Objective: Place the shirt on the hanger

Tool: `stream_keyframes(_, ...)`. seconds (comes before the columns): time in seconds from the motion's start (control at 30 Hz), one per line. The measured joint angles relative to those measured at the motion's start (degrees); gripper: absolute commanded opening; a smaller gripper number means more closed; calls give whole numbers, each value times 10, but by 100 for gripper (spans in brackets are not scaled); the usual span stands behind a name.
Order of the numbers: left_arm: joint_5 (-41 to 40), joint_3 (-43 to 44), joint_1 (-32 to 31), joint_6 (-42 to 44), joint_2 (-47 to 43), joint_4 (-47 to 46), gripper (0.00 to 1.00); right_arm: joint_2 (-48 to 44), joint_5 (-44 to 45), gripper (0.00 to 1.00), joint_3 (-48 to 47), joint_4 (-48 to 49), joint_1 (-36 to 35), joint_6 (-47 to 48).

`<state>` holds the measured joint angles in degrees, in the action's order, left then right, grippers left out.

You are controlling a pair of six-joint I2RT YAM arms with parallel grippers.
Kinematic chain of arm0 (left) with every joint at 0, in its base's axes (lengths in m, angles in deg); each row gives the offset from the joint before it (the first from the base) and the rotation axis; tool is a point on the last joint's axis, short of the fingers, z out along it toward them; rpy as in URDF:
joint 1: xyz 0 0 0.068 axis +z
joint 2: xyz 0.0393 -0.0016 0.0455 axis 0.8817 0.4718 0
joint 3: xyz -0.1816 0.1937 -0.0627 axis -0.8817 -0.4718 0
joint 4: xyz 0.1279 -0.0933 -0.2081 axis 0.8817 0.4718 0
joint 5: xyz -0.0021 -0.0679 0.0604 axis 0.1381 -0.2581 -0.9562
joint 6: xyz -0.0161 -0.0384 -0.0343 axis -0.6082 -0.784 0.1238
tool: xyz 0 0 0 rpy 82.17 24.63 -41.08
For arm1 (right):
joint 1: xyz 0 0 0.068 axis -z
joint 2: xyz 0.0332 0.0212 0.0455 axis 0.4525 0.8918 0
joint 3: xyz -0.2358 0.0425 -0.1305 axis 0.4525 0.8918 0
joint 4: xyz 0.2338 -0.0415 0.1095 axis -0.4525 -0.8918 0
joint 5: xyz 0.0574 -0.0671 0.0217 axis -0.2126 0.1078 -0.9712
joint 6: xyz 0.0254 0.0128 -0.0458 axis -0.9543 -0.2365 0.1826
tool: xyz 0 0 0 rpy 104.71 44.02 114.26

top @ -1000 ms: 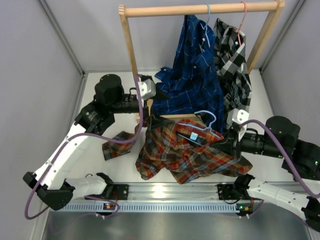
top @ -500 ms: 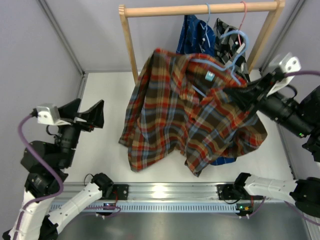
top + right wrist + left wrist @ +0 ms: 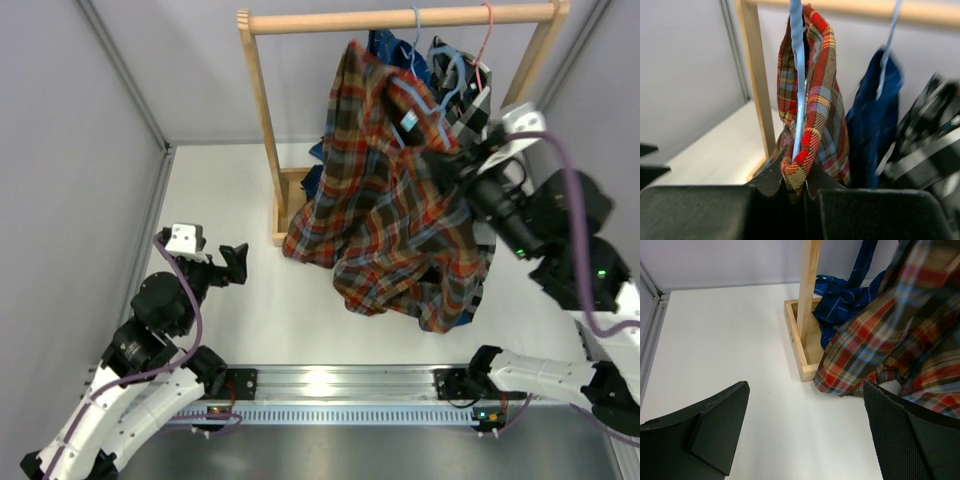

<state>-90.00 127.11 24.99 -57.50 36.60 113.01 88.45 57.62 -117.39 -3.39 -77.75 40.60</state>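
My right end effector (image 3: 452, 158) is up high and clamped tight, pinching the light-blue hanger (image 3: 799, 75) together with a fold of the red-orange plaid shirt (image 3: 390, 220). The shirt drapes from the wire, just below the wooden rail (image 3: 400, 18). My left end effector (image 3: 232, 265) is well above the table (image 3: 730, 340), fingers spread wide, holding nothing. As I read it, the job now is getting the hook over the rail. I want the hook upright and the pinch firm, because the cloth looks bunched on the wire and could slide. I'd aim for the bare stretch of rail left of the navy shirt (image 3: 385, 50), well away from the black-and-white shirt (image 3: 925, 140). Rise above the rail, settle down onto it, and let go only once the hook carries the weight. The hem hangs low by the rack's base (image 3: 800, 350), so watch for a snag there.
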Motion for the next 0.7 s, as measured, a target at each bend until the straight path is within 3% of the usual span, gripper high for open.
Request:
stream_keyframes(0.17, 1, -1, 0, 0, -10, -1, 98, -35, 4, 0, 219, 85, 0, -73)
stream_keyframes(0.3, 1, -10, 1, 0, -10, 0, 98, 3, 19, 0, 275, 113, 0, -136)
stream_keyframes(0.43, -3, -14, 27, 0, -10, -1, 98, 71, 53, 0, 231, 125, 0, -193)
stream_keyframes(0.7, 17, -23, 170, -16, 21, -1, 98, 257, 120, 0, -47, 88, 0, -216)
